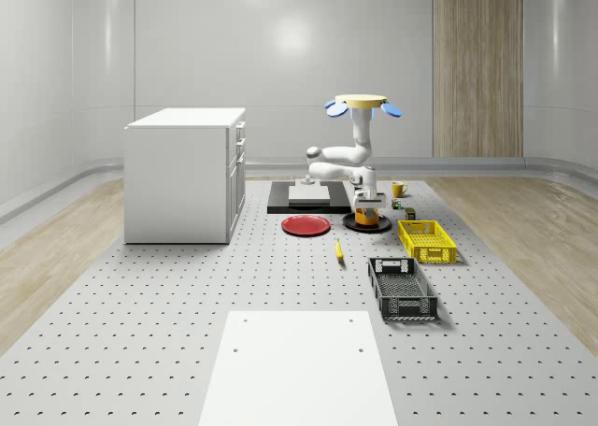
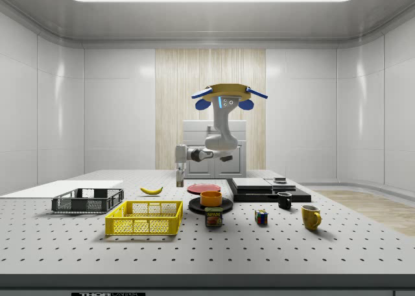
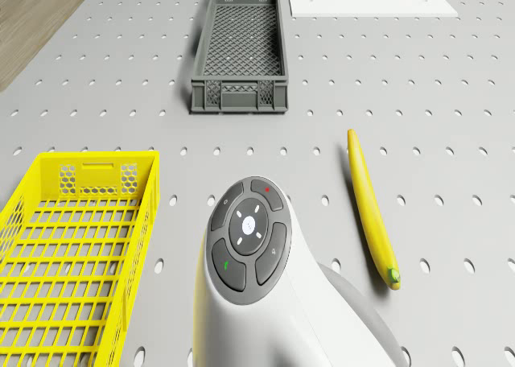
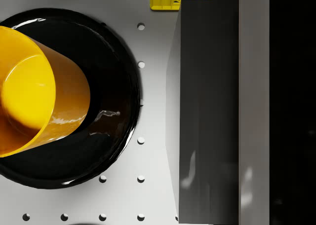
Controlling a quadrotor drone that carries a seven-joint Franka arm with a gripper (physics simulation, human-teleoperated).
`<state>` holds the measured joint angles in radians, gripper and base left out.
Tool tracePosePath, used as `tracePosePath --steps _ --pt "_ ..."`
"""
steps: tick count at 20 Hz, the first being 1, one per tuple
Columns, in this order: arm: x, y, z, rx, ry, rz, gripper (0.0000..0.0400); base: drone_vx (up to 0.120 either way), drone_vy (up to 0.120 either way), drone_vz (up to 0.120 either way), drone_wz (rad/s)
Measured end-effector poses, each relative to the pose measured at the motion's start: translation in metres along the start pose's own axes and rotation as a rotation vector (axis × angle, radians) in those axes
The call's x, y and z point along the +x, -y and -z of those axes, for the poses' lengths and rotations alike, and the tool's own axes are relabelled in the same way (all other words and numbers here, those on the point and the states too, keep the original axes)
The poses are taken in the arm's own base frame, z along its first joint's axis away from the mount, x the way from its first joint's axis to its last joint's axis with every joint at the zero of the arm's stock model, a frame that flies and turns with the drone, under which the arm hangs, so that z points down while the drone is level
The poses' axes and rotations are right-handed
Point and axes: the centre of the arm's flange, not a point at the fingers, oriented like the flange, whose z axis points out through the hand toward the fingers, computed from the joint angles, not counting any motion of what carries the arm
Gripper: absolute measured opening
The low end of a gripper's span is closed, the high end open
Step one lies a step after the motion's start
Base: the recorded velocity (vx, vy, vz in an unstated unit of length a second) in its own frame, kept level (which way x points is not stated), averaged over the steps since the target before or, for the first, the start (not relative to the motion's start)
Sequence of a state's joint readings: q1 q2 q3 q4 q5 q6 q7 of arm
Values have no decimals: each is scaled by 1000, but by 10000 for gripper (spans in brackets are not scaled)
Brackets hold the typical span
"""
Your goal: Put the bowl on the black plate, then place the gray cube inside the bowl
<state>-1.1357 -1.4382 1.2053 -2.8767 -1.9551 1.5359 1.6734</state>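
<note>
The orange bowl (image 1: 367, 218) (image 2: 211, 198) stands upright on the black plate (image 1: 349, 223) (image 2: 226, 204). In the wrist view the bowl (image 4: 34, 87) sits off-centre on the glossy plate (image 4: 116, 62), and a dark gray cube (image 4: 207, 111) hangs close to the camera, beside the plate's rim. My gripper (image 1: 369, 202) (image 2: 179, 178) points down a little above the table, shut on that cube, toward the side view's left of the bowl. The drone (image 1: 360, 104) (image 2: 224, 95) hovers high over the plate and the black platform.
A red plate (image 1: 306, 225) lies next to the black one. Nearby are a yellow basket (image 1: 427, 240) (image 3: 72, 246), a grey crate (image 1: 402, 288) (image 3: 240, 49) and a banana (image 1: 338, 249) (image 3: 372, 210). Behind are the black platform (image 1: 280, 202), a white cabinet (image 1: 185, 174), mugs (image 2: 310, 216), a can (image 2: 213, 217).
</note>
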Motion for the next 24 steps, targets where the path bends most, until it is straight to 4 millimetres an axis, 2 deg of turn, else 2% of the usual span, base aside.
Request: tracePosePath --steps 4,20,24 --pt "0 0 0 0 0 0 251 -120 60 0 0" --pt "0 0 0 0 0 0 251 -120 -10 0 0" --pt "0 0 0 0 0 0 251 -120 0 -90 0"
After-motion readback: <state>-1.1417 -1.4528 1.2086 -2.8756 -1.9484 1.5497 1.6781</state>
